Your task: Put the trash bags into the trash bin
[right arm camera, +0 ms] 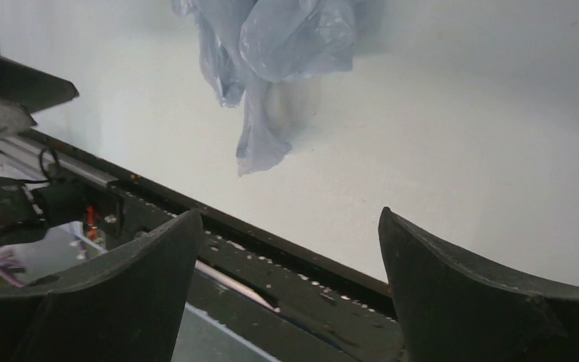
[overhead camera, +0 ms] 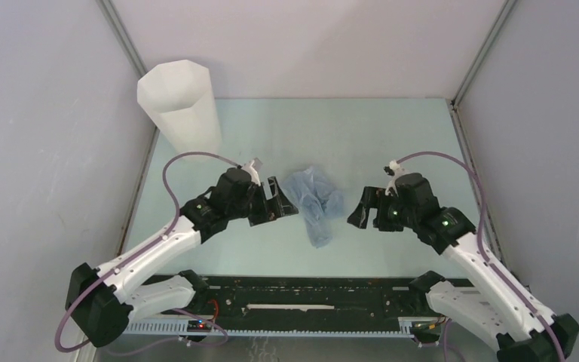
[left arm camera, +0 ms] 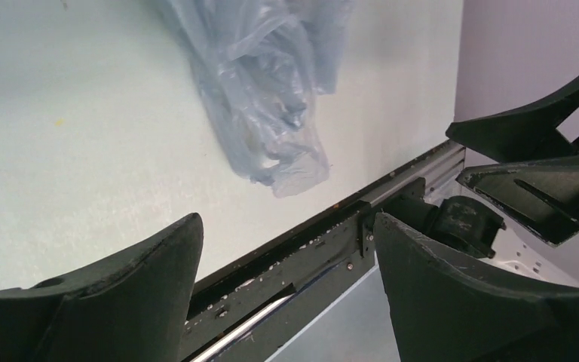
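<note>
Top view: the trash bag point(overhead camera: 315, 202) is a crumpled pale blue heap lying on the surface point(overhead camera: 392, 136), pretty much dead centre of the frame. It's not in the trash bin point(overhead camera: 181, 105). The bin stands upright way over in the upper left, at the far left corner of the surface, well apart from the bag.

The left gripper point(overhead camera: 283, 197) sits just to the left of the bag and the right gripper point(overhead camera: 358, 205) is a bit further off on the bag's right side, so the bag is between them. Both have their fingers spread wide and neither is grasping anything.

Left wrist view backs that up: the left gripper point(left arm camera: 286, 226) has bare surface and the black rail point(left arm camera: 309, 241) in the gap between its fingers. The bag point(left arm camera: 264, 90) is up at the top centre, clear of the tips, and the other arm's fingers point(left arm camera: 543, 166) poke in from the right edge.

Same deal for the right gripper point(right arm camera: 290, 219) in its own view, with the bag point(right arm camera: 286, 45) at the top of the frame.

As for writing, any print on the plastic is too faint and wrinkled to read from any angle. The bin's sides look plain.
</note>
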{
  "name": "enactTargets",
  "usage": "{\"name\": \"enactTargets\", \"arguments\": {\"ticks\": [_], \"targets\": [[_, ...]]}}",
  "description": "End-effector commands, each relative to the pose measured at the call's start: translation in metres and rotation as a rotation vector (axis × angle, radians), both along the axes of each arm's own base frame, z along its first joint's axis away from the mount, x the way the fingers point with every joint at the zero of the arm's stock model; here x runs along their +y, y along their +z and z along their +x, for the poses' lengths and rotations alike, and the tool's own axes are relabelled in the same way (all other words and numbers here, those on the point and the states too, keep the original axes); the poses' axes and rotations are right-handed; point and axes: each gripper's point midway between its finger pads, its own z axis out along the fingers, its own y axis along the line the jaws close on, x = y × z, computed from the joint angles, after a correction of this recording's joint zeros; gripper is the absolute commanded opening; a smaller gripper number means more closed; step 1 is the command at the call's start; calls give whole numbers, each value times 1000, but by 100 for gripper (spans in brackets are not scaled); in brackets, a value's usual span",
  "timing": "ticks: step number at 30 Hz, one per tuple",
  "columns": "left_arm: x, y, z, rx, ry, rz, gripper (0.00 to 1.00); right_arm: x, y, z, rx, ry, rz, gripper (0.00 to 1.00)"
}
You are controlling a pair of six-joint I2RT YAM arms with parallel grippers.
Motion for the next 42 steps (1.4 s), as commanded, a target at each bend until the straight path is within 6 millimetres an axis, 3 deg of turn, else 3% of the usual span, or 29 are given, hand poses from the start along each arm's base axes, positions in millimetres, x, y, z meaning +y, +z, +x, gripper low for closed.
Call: {"name": "enactTargets", "arguments": {"ticks": [1, 7, 11, 15, 18, 22, 29, 31, 39, 42], "targets": [[3, -9, 2, 62, 69, -20, 88, 44, 4, 11, 70, 48, 203, 95], [-5, -15, 0, 122, 95, -100, 88, 89, -35, 15, 142, 22, 166, 96], [-11, -19, 1, 173, 117, -151, 81, 106, -69, 19, 236, -45, 137, 95], [-16, -20, -2, 206, 104, -180, 77, 109, -93, 22, 239, -96, 70, 93], [-13, -23, -6, 217, 117, -193, 75, 112, -106, 23, 222, -69, 25, 86], [-12, -25, -9, 247, 150, -256, 72, 116, -119, 22, 199, -4, -10, 64], [-21, -26, -1, 307, 173, -377, 66, 125, -108, 15, 146, 122, 26, 13], [-28, -26, 3, 323, 163, -403, 66, 124, -102, 13, 134, 139, 36, 4], [-68, -36, 8, 398, 66, -381, 64, 117, -80, 5, 98, 171, 50, 0], [-77, -39, 14, 401, 72, -374, 58, 115, -76, 1, 89, 189, 47, 0]]}}
